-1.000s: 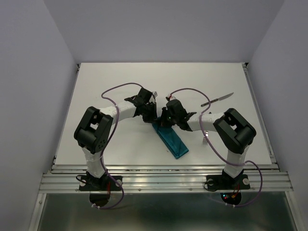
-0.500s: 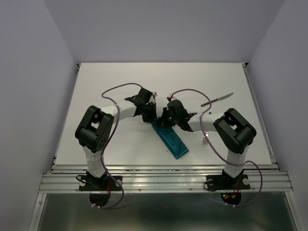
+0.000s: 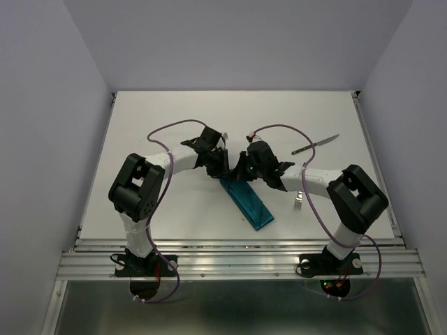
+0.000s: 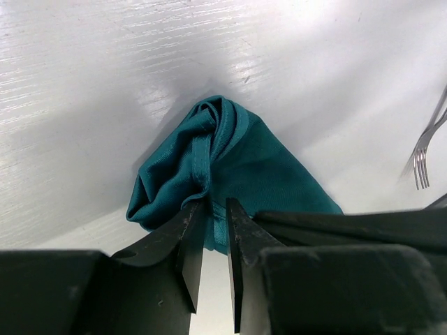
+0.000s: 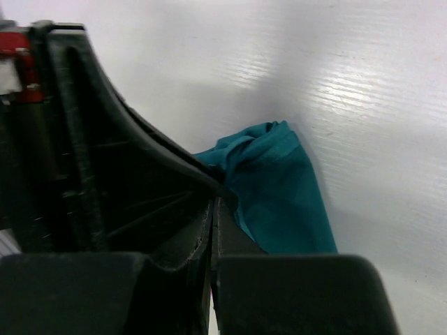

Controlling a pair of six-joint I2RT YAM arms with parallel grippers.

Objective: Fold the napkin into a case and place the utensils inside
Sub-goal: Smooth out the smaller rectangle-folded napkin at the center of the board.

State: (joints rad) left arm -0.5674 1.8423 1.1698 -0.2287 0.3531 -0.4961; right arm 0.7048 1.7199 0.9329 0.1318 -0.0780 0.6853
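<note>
Left claw [image 4: 211,209] — lately clamped, now parted a crack over the bunched far end of the case [image 3: 248,202]; release begun, folding seemingly done. The case lies aslant mid-bench [image 3: 174,125]. Right claw [image 5: 213,209] — shut beside it, elbow swung outward. Fork [image 3: 299,202] alongside, knife [image 3: 316,144] beyond, both outside.

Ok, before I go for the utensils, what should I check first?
1. Case folded into a narrow strip: ok.
2. Left gripper free of the case: jaws slightly apart, with its edge between them: cannot tell.
3. Right gripper free of the case: shut at its end, but a pinch is hidden: cannot tell.
4. Fork reachable: partly under the right arm: not ok.
5. Knife clear: lies alone, far right: ok.
</note>
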